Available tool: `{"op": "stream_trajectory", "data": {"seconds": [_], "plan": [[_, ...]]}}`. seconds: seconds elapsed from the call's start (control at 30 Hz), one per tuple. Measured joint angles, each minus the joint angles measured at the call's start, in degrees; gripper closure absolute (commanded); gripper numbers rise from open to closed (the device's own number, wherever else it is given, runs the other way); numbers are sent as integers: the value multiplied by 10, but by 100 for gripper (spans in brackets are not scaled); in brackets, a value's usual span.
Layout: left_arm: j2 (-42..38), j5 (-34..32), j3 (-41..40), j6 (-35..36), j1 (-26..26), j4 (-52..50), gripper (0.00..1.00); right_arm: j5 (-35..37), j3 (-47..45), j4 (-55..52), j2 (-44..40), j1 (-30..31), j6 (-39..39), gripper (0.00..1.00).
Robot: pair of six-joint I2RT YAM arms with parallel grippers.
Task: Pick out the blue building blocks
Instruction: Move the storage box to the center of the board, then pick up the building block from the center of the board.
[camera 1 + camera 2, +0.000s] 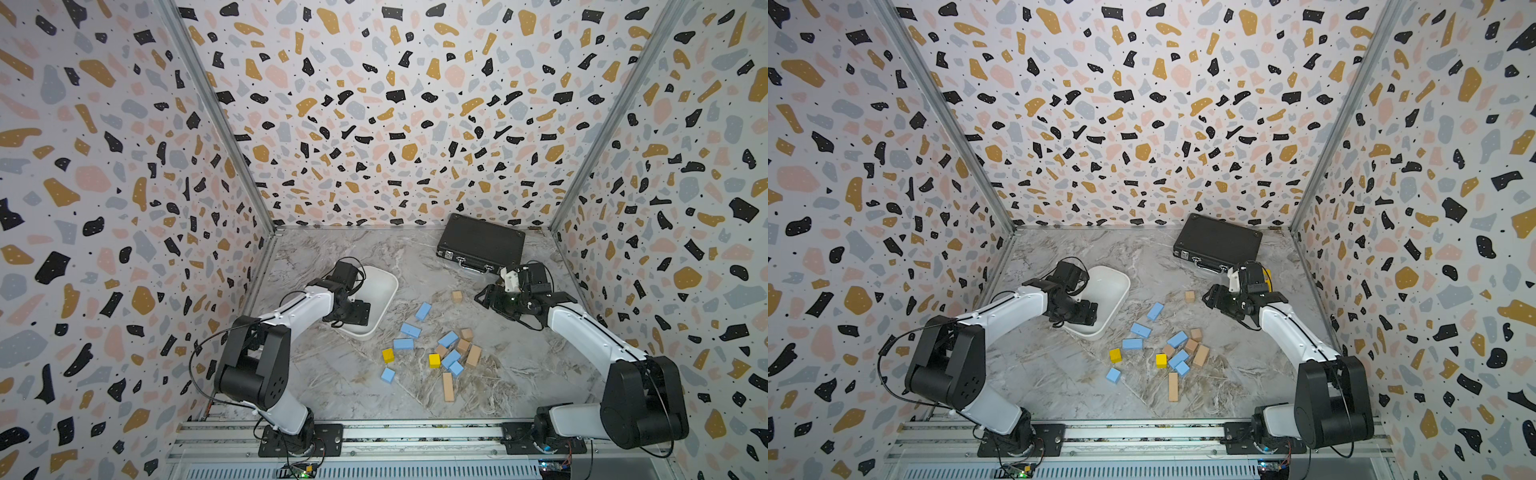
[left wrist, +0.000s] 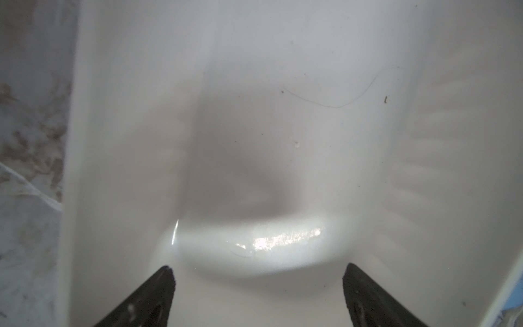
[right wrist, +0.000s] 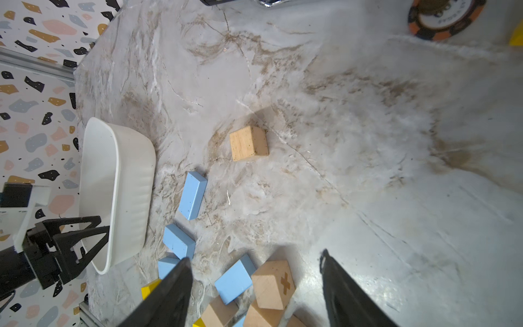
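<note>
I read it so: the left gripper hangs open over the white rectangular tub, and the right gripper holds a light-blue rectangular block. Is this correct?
Not fully. The right gripper holds nothing: the right wrist view shows its jaws apart and empty. The left gripper does hang open over the white rectangular tub.

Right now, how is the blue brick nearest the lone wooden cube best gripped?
Across its long sides at mid-length, from straight above: the blue brick lies flat, touching no other block, and is likely narrow enough there for the jaws.
</note>
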Motion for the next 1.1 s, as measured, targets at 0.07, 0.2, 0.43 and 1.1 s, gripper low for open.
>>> {"op": "stream_trajectory", "data": {"seconds": [0.07, 0.2, 0.43, 1.1], "plan": [[-10, 21, -7, -7, 0, -3, 7, 0, 0, -5, 0, 0, -5, 28], [-24, 65, -24, -22, 0, -5, 9, 0, 0, -18, 0, 5, -12, 32], [-36, 135, -58, -50, 0, -11, 9, 18, 32, -77, 16, 20, -38, 37], [-77, 108, 164, 21, -19, -82, 27, 69, 129, -151, 59, 73, -62, 40]]}}
